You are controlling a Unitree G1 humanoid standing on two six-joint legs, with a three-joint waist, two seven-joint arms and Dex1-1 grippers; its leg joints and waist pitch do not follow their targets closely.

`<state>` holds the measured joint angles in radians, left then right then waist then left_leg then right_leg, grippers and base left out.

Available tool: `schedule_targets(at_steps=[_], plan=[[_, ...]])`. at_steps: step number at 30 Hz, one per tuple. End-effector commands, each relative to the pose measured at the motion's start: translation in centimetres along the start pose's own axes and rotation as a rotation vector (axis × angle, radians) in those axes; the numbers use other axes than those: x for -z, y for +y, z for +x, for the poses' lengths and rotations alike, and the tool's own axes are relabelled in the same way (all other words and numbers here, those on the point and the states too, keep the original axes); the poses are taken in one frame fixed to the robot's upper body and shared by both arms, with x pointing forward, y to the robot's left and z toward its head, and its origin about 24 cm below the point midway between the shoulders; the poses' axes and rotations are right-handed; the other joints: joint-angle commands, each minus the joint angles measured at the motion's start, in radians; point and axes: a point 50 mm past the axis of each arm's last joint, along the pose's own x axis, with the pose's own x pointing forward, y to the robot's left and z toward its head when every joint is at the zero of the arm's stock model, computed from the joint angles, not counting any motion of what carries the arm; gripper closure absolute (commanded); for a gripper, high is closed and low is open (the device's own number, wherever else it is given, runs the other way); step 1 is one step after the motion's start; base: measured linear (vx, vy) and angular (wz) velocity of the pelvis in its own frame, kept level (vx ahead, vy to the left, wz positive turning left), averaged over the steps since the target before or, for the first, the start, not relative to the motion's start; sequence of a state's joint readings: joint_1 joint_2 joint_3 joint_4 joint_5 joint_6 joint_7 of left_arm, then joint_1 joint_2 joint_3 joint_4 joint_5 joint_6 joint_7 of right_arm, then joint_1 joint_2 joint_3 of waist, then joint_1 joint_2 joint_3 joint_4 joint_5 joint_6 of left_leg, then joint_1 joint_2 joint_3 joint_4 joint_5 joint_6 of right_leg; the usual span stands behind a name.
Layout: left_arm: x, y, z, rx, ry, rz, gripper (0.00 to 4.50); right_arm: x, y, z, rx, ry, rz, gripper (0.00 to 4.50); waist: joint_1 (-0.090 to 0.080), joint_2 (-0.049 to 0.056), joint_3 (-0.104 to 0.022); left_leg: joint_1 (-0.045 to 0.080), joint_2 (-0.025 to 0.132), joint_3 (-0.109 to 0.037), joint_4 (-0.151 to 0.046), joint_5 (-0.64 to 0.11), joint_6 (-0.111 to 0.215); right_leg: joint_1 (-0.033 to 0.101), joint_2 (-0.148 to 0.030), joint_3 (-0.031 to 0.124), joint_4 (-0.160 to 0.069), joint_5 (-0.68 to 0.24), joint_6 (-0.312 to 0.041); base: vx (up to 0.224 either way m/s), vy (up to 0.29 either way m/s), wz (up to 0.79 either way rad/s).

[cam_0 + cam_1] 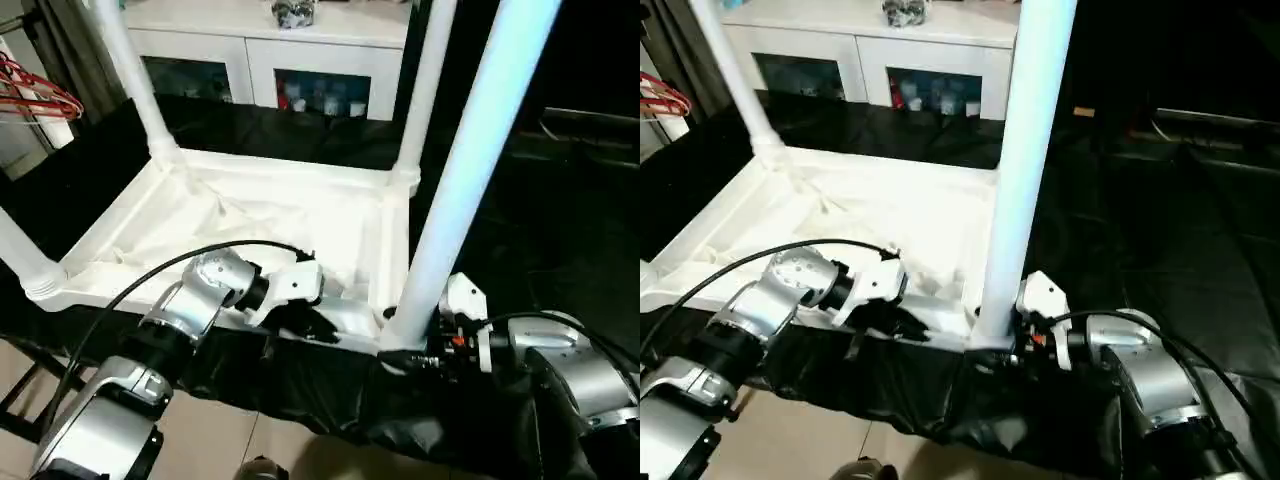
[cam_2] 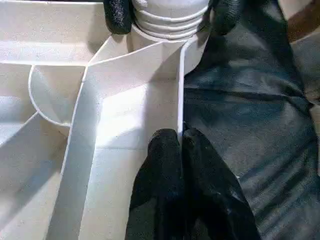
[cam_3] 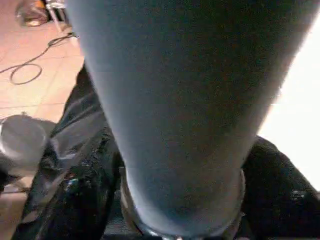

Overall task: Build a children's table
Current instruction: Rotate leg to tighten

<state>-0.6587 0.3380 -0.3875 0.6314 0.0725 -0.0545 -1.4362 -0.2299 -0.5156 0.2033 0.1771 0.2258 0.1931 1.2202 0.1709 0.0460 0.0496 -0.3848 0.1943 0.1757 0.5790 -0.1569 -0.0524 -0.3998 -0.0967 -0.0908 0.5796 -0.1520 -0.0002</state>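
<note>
In the head views, the children's table top (image 1: 270, 215) lies upside down on a desk draped in black cloth (image 1: 1120, 250), ribbed side up, with the white cabinet (image 1: 290, 70) behind it. Three legs stand in the far and left corner sockets; the fourth leg (image 1: 470, 170) rises from the near right socket, just in front of the robot. The right claw (image 1: 425, 352) sits at this leg's base, and the left claw (image 1: 318, 322) rests on the near rim of the top.

In the left wrist view, the left claw's fingers (image 2: 167, 165) are pressed together on the thin rim wall of the top, pinching it, with the right claw's black fingertips (image 2: 119, 15) standing on either side of the leg's ribbed collar.

In the right wrist view, the leg's shaft rises close ahead, with the claw spread round its base.

The risk, as I judge it: if the leg is only half seated, letting go could let it lean or drop out, and a twist could drag the top across the slippery cloth.
</note>
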Motion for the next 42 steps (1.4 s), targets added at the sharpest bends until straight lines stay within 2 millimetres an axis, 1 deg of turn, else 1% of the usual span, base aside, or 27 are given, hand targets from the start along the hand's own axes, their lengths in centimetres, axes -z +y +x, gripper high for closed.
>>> schedule_targets(at_steps=[1, 3, 7, 9, 11, 12, 13, 14, 15, 16, 17, 18, 19, 20, 22, 24, 27, 29, 30, 31, 32, 34, 35, 36, 39, 41, 42], plan=[[-1.2, 0.4, -0.2, -0.024, -0.029, 0.047, 4.5, -0.5, 1.6, 1.4, -0.148, -0.018, -0.012, 1.46, 0.0, -0.012, -0.07, 0.023, 0.046, -0.012, -0.072, -0.303, 0.037, 0.041, -0.065, 0.047, -0.064, -0.323, -0.199, 0.0, 0.0, 0.0], [-1.2, 0.3, -0.2, -0.019, -0.029, 0.047, 4.5, -0.5, 1.7, 1.4, -0.155, -0.018, -0.009, 1.7, 0.001, -0.013, -0.07, 0.022, 0.045, -0.011, -0.071, -0.3, 0.039, 0.041, -0.065, 0.047, -0.063, -0.315, -0.202, 0.0, 0.0, 0.0], [-1.3, 0.4, 0.0, -0.037, -0.05, 0.04, 4.5, -0.4, 1.9, 1.6, -0.145, -0.027, 0.001, 1.8, 0.002, -0.013, -0.071, 0.022, 0.046, -0.011, -0.07, -0.294, 0.039, 0.041, -0.066, 0.046, -0.063, -0.314, -0.2, 0.0, 0.0, 0.0], [-1.5, 0.6, 0.3, -0.075, -0.067, 0.026, 4.5, -0.3, 1.7, 1.9, -0.093, -0.05, 0.014, 1.83, 0.002, -0.014, -0.071, 0.021, 0.045, -0.011, -0.07, -0.29, 0.039, 0.042, -0.066, 0.046, -0.062, -0.31, -0.2, 0.0, 0.0, 0.0], [-1.6, 0.8, 0.5, -0.091, -0.072, 0.019, 4.5, -0.2, 1.6, 2.1, -0.071, -0.059, 0.019, 1.83, 0.001, -0.014, -0.07, 0.02, 0.044, -0.012, -0.071, -0.296, 0.037, 0.042, -0.066, 0.045, -0.064, -0.324, -0.197, 0.0, 0.0, 0.0], [-1.6, 1.0, 0.6, -0.126, -0.073, 0.004, 4.5, -0.2, 1.3, 2.3, -0.029, -0.078, 0.027, 1.83, -0.001, -0.014, -0.067, 0.023, 0.043, -0.011, -0.072, -0.321, 0.029, 0.038, -0.067, 0.045, -0.069, -0.369, -0.187, 0.0, 0.0, 0.0], [-1.6, 1.4, 1.0, -0.172, -0.078, -0.016, 4.5, -0.2, 0.7, 2.7, 0.053, -0.106, 0.04, 1.83, -0.002, -0.014, -0.067, 0.023, 0.043, -0.013, -0.073, -0.329, 0.024, 0.039, -0.068, 0.044, -0.071, -0.386, -0.183, 0.0, 0.0, 0.0], [-1.6, 1.4, 1.0, -0.172, -0.078, -0.016, 4.5, -0.2, 0.7, 2.7, 0.053, -0.106, 0.04, 1.83, -0.007, -0.015, -0.064, 0.023, 0.041, -0.013, -0.075, -0.346, 0.015, 0.036, -0.067, 0.043, -0.075, -0.417, -0.174, 0.0, 0.0, 0.0], [-1.8, 1.9, 1.6, -0.245, -0.086, -0.046, 4.5, -0.1, -0.5, 3.3, 0.219, -0.143, 0.079, 1.83, -0.013, -0.017, -0.063, 0.026, 0.039, -0.015, -0.076, -0.363, 0.003, 0.035, -0.07, 0.041, -0.081, -0.456, -0.161, 0.0, 0.0, 0.0], [-1.8, 2.1, 1.9, -0.272, -0.087, -0.058, 4.5, 0.0, -1.0, 3.6, 0.291, -0.156, 0.098, 1.83, -0.016, -0.016, -0.061, 0.028, 0.038, -0.016, -0.076, -0.374, -0.004, 0.032, -0.071, 0.041, -0.083, -0.477, -0.156, 0.0, 0.0, 0.0], [-2.0, 2.3, 2.2, -0.296, -0.091, -0.068, 4.5, 0.1, -1.6, 3.8, 0.36, -0.167, 0.121, 1.84, -0.028, -0.017, -0.058, 0.028, 0.035, -0.022, -0.078, -0.407, -0.017, 0.034, -0.071, 0.033, -0.089, -0.534, -0.138, 0.0, 0.0, 0.0], [-2.1, 2.4, 2.5, -0.318, -0.096, -0.077, 4.5, 0.3, -1.9, 4.1, 0.412, -0.17, 0.144, 1.84, -0.037, -0.019, -0.058, 0.023, 0.031, -0.026, -0.08, -0.413, -0.02, 0.041, -0.071, 0.027, -0.094, -0.567, -0.112, -0.068, 0.012, -0.13], [-2.1, 2.5, 2.6, -0.32, -0.097, -0.078, 4.5, 0.3, -1.9, 4.1, 0.417, -0.17, 0.146, 1.84, -0.04, -0.018, -0.057, 0.023, 0.031, -0.026, -0.08, -0.415, -0.019, 0.039, -0.07, 0.027, -0.096, -0.576, -0.103, 0.0, 0.0, 0.0], [-2.2, 2.5, 2.8, -0.333, -0.1, -0.083, 4.5, 0.4, -2.1, 4.2, 0.445, -0.171, 0.16, 1.84, -0.044, -0.018, -0.057, 0.028, 0.03, -0.025, -0.078, -0.428, -0.013, 0.035, -0.072, 0.026, -0.104, -0.593, -0.093, 0.0, 0.0, 0.0], [-2.5, 2.7, 3.1, -0.354, -0.109, -0.092, 4.5, 0.5, -2.3, 4.5, 0.474, -0.17, 0.171, 1.84, -0.05, -0.019, -0.056, 0.033, 0.028, -0.023, -0.075, -0.438, -0.007, 0.028, -0.069, 0.026, -0.109, -0.596, -0.092, 0.0, 0.0, 0.0], [-3.4, 3.3, 4.3, -0.433, -0.131, -0.112, 4.5, 0.9, -3.1, 5.9, 0.636, -0.149, 0.232, 1.84, -0.06, -0.019, -0.054, 0.033, 0.023, -0.023, -0.072, -0.443, -0.007, 0.025, -0.069, 0.02, -0.114, -0.623, -0.088, 0.0, 0.0, 0.0], [-3.9, 3.4, 5.2, -0.472, -0.127, -0.103, 4.5, 0.9, -3.4, 6.9, 0.73, -0.138, 0.243, 1.84, -0.07, -0.016, -0.052, 0.037, 0.023, -0.027, -0.071, -0.471, -0.012, 0.022, -0.068, 0.011, -0.123, -0.664, -0.062, 0.0, 0.0, 0.0], [-4.0, 3.3, 5.7, -0.478, -0.123, -0.096, 4.5, 0.9, -3.7, 7.4, 0.777, -0.145, 0.261, 1.84, -0.076, -0.015, -0.052, 0.037, 0.022, -0.029, -0.072, -0.49, -0.009, 0.023, -0.067, 0.007, -0.126, -0.665, -0.054, 0.0, 0.0, 0.0], [-4.1, 3.2, 5.8, -0.479, -0.122, -0.095, 4.5, 0.9, -3.7, 7.5, 0.786, -0.149, 0.269, 1.28, -0.082, -0.014, -0.052, 0.037, 0.023, -0.031, -0.075, -0.502, -0.009, 0.025, -0.067, 0.004, -0.127, -0.654, -0.054, 0.0, 0.0, 0.0], [-4.0, 3.1, 6.0, -0.481, -0.119, -0.091, 4.5, 0.7, -3.8, 7.7, 0.78, -0.167, 0.278, 1.28, -0.084, -0.011, -0.053, 0.039, 0.026, -0.031, -0.078, -0.515, -0.007, 0.026, -0.066, 0.004, -0.127, -0.637, -0.056, 0.0, 0.0, 0.0], [-4.0, 3.0, 6.1, -0.479, -0.12, -0.089, 4.5, 0.6, -3.7, 7.8, 0.773, -0.175, 0.28, 1.11, -0.086, -0.01, -0.053, 0.038, 0.027, -0.031, -0.08, -0.519, -0.005, 0.028, -0.065, 0.004, -0.126, -0.624, -0.059, 0.0, 0.0, 0.0], [-4.0, 2.9, 6.1, -0.474, -0.124, -0.089, 4.5, 0.5, -3.7, 7.9, 0.768, -0.177, 0.275, 1.04, -0.086, -0.01, -0.053, 0.037, 0.028, -0.031, -0.083, -0.525, -0.004, 0.028, -0.065, 0.006, -0.125, -0.604, -0.065, 0.0, 0.0, 0.0], [-3.8, 2.6, 6.0, -0.458, -0.134, -0.076, 4.5, 0.3, -3.7, 7.9, 0.753, -0.171, 0.245, 1.04, -0.088, -0.014, -0.053, 0.036, 0.028, -0.032, -0.086, -0.537, -0.005, 0.029, -0.065, 0.007, -0.122, -0.593, -0.07, 0.0, 0.0, 0.0], [-3.7, 2.6, 6.0, -0.452, -0.137, -0.071, 4.5, 0.3, -3.7, 7.9, 0.748, -0.166, 0.23, 0.91, -0.088, -0.012, -0.054, 0.033, 0.029, -0.034, -0.088, -0.533, -0.005, 0.032, -0.068, 0.01, -0.119, -0.578, -0.075, 0.0, 0.0, 0.0], [-3.7, 2.3, 5.7, -0.418, -0.151, -0.044, 4.5, 0.0, -3.6, 7.7, 0.708, -0.172, 0.184, 0.66, -0.086, -0.014, -0.057, 0.03, 0.029, -0.033, -0.09, -0.52, 0.0, 0.032, -0.071, 0.017, -0.113, -0.545, -0.085, 0.0, 0.0, 0.0], [-3.3, 2.1, 5.3, -0.391, -0.148, -0.032, 4.5, -0.2, -3.4, 7.3, 0.652, -0.188, 0.148, 0.66, -0.083, -0.015, -0.061, 0.025, 0.029, -0.029, -0.09, -0.487, 0.011, 0.035, -0.072, 0.024, -0.106, -0.489, -0.106, 0.0, 0.0, 0.0], [-3.3, 2.1, 5.3, -0.391, -0.148, -0.032, 4.5, -0.2, -3.4, 7.3, 0.652, -0.188, 0.148, 0.66, -0.08, -0.015, -0.062, 0.023, 0.03, -0.025, -0.089, -0.456, 0.017, 0.035, -0.071, 0.029, -0.1, -0.443, -0.125, 0.0, 0.0, 0.0]])
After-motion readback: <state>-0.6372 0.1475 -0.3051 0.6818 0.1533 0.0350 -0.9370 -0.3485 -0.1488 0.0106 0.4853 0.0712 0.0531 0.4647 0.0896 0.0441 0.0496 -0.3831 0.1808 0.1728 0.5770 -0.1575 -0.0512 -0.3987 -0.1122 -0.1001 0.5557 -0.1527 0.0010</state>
